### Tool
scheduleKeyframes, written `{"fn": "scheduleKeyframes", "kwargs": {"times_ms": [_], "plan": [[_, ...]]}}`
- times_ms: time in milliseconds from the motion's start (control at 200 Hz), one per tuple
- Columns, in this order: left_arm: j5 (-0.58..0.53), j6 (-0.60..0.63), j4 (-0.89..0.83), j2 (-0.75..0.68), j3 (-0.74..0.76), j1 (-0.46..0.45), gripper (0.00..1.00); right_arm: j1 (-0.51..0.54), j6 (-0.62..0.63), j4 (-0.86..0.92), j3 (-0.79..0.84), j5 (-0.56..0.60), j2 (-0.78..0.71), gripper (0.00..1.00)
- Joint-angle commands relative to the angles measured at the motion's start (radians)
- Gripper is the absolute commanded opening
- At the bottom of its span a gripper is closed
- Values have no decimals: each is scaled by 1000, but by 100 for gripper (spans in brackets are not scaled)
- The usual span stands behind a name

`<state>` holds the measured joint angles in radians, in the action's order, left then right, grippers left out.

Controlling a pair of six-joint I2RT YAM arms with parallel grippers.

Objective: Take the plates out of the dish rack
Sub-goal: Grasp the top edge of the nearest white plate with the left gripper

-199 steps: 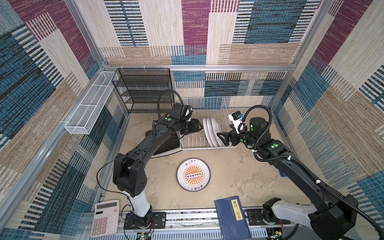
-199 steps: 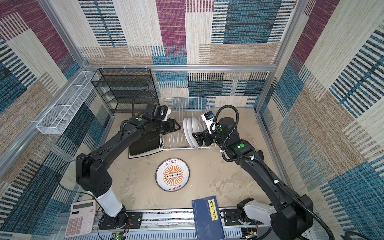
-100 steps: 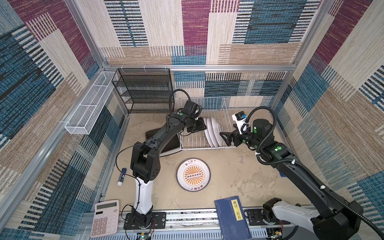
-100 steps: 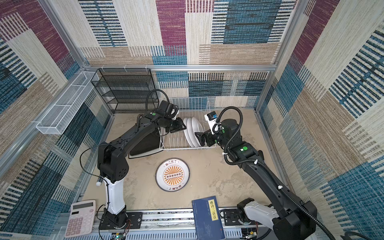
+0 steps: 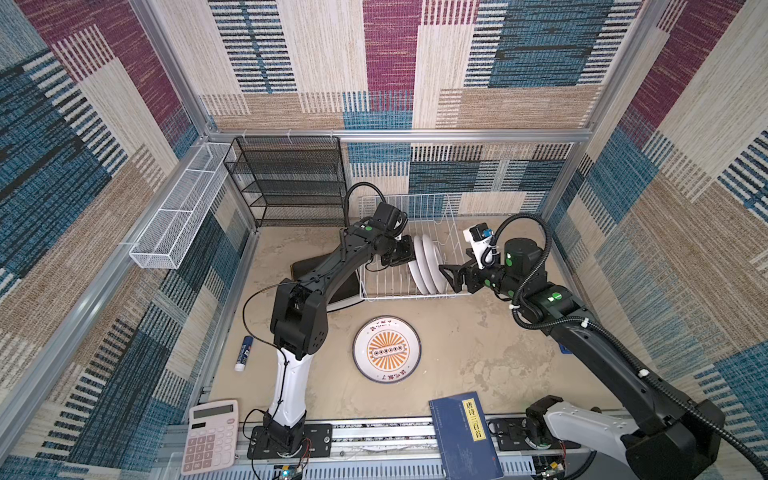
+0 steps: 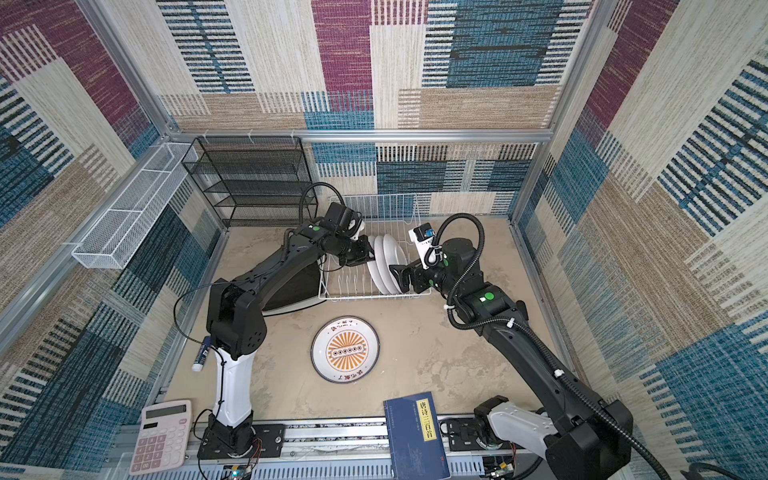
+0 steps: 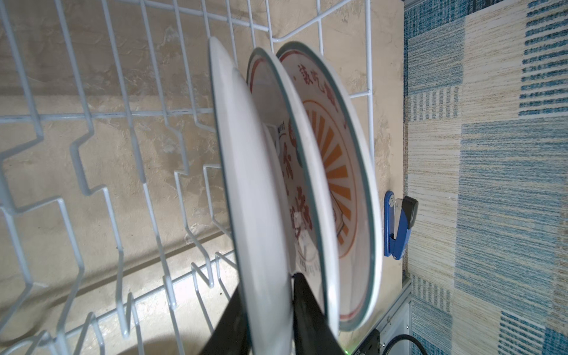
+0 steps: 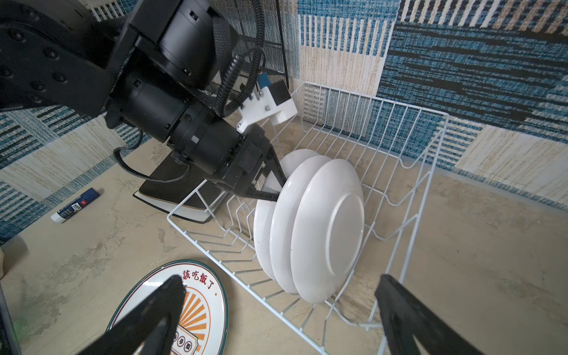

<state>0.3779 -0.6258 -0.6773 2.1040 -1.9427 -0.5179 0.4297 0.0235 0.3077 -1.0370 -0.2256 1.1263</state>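
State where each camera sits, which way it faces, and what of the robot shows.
Top views: high above the robot's base, looking down; both arms whole, left gripper and right gripper at the dish rack.
Left wrist: behind the left gripper, looking along the rack at three standing plates; its fingers show, straddling the nearest rim.
Right wrist: behind the open right gripper, facing the rack's other end; its fingers and the left arm show.
Shared: both wrist views hold those plates: printed faces versus plain backs.
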Motion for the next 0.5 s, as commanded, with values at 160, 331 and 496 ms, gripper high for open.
{"fn": "scheduleKeyframes", "kwargs": {"times_ms": [160,331,496], "plan": [[7,-46,-4,-15,36,1,21,0,-20,-28,-4,6,7,99],[41,-77,60,-39,83,1,12,0,-22,-25,-6,9,9,99],[50,-88,71,-49,82,2,2,0,-25,-25,-6,12,6,99]]}}
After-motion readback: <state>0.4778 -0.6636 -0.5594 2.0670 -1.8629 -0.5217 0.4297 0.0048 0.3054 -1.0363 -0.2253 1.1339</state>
